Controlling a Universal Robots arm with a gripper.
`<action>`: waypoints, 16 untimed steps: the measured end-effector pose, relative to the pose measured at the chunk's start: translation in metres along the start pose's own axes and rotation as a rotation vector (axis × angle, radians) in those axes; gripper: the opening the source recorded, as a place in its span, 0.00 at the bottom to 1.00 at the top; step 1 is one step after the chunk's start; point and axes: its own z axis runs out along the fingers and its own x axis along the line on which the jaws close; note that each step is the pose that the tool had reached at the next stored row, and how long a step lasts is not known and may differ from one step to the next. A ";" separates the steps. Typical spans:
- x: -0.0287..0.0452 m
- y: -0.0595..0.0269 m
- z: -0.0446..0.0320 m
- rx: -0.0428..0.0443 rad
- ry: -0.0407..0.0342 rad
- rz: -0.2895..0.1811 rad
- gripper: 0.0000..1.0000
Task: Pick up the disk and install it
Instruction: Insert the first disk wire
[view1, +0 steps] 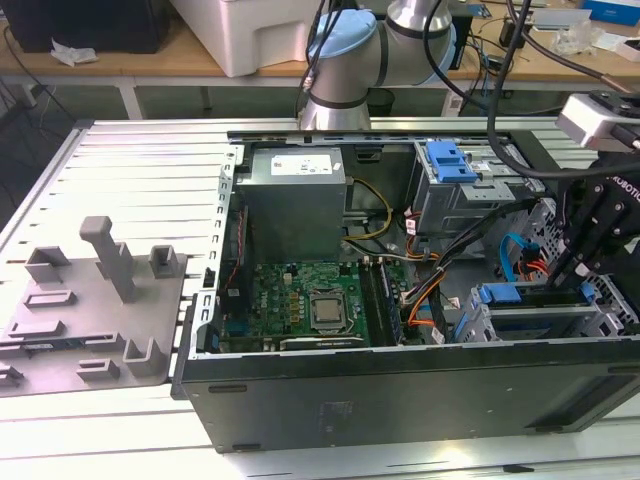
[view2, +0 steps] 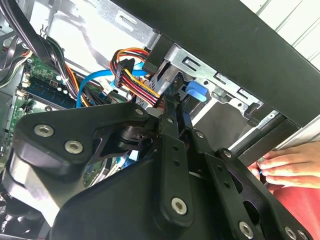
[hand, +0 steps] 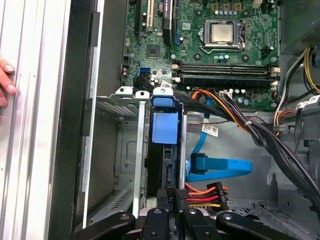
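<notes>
The disk (hand: 164, 131) stands on edge inside a slot of the grey drive cage (hand: 127, 107) at the corner of the open computer case; its blue caddy rail shows in the exterior view (view1: 498, 294) at the lower right. My gripper (hand: 174, 194) reaches down into that cage from above. Its two black fingers lie side by side, shut, with their tips at the end of the disk (view2: 196, 92). In the exterior view the gripper (view1: 573, 282) hangs over the cage's right end. Whether the tips press on the disk is hidden.
A second grey cage with a blue latch bracket (view1: 450, 160) sits behind. Orange, red and blue cables (hand: 215, 167) run beside the slot. The grey fixture with posts (view1: 100, 300) lies at the exterior view's left. A person's hand (view2: 285, 167) rests on the table outside the case wall.
</notes>
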 end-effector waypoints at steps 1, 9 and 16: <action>0.0001 0.0000 0.0002 0.0000 0.0001 0.000 0.17; 0.0023 -0.0002 0.0031 0.0001 -0.0001 0.000 0.17; 0.0025 -0.0003 0.0038 0.0003 -0.0004 0.000 0.17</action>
